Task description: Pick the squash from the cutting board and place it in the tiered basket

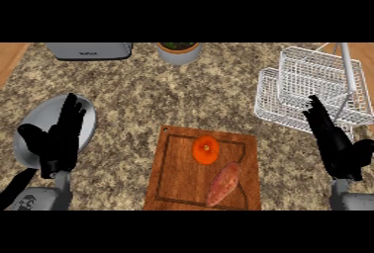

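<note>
The squash [206, 149], a round orange one, sits on the cutting board [169, 183] in its upper half, close to the middle of the view and untouched. Just below it, toward five o'clock, lies a sweet potato [223, 184], long and reddish, its length running from one o'clock down to seven; the two look nearly in contact, though I cannot tell whether they touch.

The right hand [335, 143] stands at three o'clock from the squash, well apart from it, fingers straight and pointing up, holding nothing. The left hand [58, 138] is at nine o'clock, likewise open with straight fingers, empty, and showing over a grey frying pan that lies on the tabletop [146, 94]. Both seem about equally far from the squash (the right perhaps slightly nearer).

What decides it, I judge, is the tiered basket [306, 86]: it stands at one to two o'clock from the squash, directly above the right hand and just beside its fingertips. So the right hand is the sensible one; it would have to travel toward nine o'clock to reach the squash, then carry it back toward one o'clock. Being round, the squash offers no long axis to align with, but the sweet potato close below could get in the fingers' way.
</note>
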Controlling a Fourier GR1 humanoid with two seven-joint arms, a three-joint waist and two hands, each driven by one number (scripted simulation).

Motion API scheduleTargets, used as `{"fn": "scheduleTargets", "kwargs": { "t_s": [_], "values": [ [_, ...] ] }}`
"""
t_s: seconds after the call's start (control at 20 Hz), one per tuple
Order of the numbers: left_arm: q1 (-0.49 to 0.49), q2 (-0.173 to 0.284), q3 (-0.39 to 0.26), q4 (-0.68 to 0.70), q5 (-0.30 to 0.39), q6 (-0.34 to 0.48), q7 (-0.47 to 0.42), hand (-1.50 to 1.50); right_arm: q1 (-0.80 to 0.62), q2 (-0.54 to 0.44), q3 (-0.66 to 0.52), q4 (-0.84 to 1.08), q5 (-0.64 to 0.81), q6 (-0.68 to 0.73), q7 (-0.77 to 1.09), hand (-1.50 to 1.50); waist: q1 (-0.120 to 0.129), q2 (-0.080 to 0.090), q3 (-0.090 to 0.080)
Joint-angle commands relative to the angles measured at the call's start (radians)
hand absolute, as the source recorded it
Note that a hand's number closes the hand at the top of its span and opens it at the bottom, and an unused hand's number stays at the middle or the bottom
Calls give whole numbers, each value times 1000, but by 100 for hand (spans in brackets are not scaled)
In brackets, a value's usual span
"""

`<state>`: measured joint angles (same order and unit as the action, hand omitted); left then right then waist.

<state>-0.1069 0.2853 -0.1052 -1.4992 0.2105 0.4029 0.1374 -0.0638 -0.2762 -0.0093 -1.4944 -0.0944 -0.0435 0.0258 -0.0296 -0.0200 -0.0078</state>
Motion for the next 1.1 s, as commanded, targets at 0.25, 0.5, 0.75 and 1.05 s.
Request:
{"fn": "scheduleTargets", "kwargs": {
  "t_s": [0.25, 0.5, 0.75, 1.05],
  "values": [
    [-78, -1, -186, 4, -36, -244, -115, 0, -244, 269, 326, 47, 130, -191, 97, -150, 99, 37, 6],
    [-35, -24, -203, 81, -5, -321, -182, 0, -341, 273, 482, 205, 27, -451, -4, -150, 95, 37, 9],
    [-29, -9, -136, 146, 8, -358, -251, 0, -392, 275, 597, 234, 204, -504, -33, -150, 37, 20, 7],
    [-31, -4, -132, 155, 7, -349, -232, 0, -617, 67, 681, 209, 429, -339, 457, -150, 3, -2, 0]
  ]
}}
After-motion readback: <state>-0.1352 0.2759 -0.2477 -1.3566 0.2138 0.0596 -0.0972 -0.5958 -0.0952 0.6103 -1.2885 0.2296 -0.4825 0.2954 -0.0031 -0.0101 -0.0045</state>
